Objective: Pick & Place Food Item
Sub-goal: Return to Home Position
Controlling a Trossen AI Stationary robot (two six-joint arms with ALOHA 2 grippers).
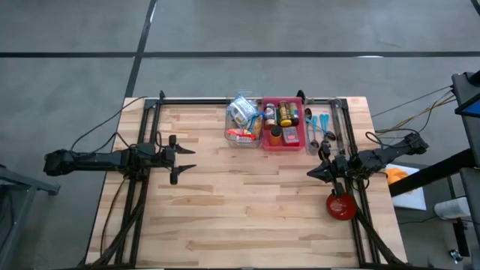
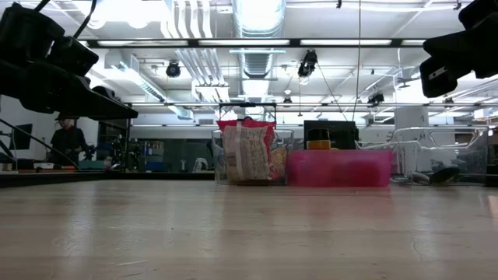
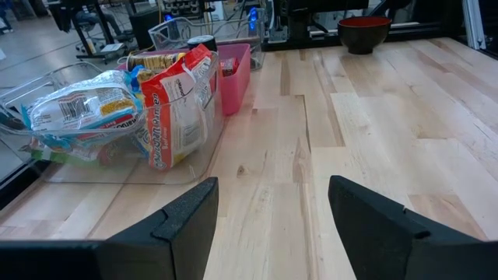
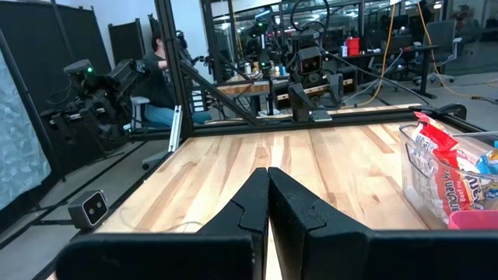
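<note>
Unreadable print on snack packets (image 3: pixel 173 109), upper left of left wrist view. Jaws released on left gripper (image 3: pixel 272 198), clenched on right gripper (image 4: pixel 268 177). Blue spoons (image 1: pixel 324 124) visible from above.

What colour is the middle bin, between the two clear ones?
Pink. The middle bin shows best in the low view, front wall facing the camera.

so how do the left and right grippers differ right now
The left gripper is open, its fingers spread apart over bare wood; the right gripper is shut, its fingers pressed together. The left gripper hangs over the left side of the table; the right gripper hangs at the right edge, near the red bowl. Both hold nothing and point toward the table's middle.
</note>
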